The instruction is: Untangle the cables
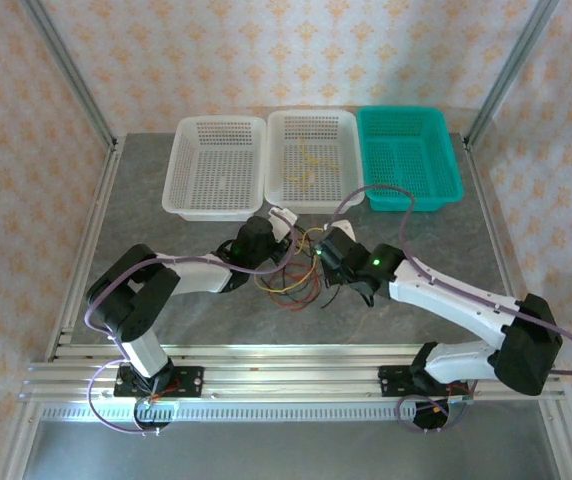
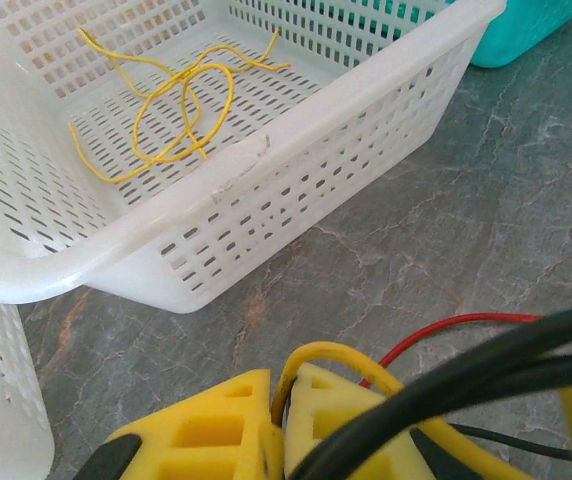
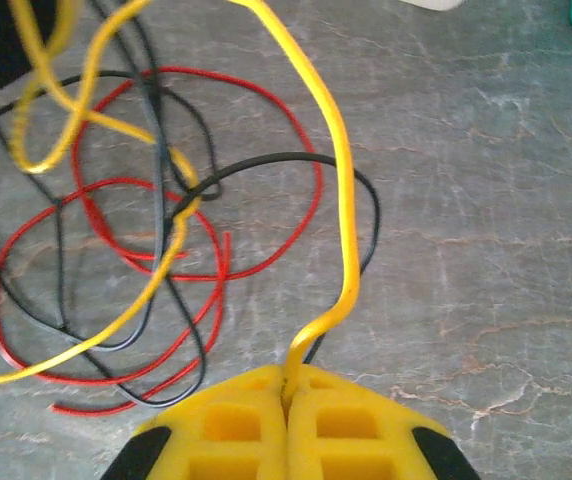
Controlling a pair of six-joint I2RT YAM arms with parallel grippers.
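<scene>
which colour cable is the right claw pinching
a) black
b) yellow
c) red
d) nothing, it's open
b: in the right wrist view the right claw is shut on a yellow cable, which rises from between its fingertips, while the red cable lies loose on the table.

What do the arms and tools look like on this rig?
Left arm and right arm: white links, black joints, a lavender cable along each. Left tool and right tool: blocky yellow fingers with square recesses. Green light near the right wrist.
</scene>
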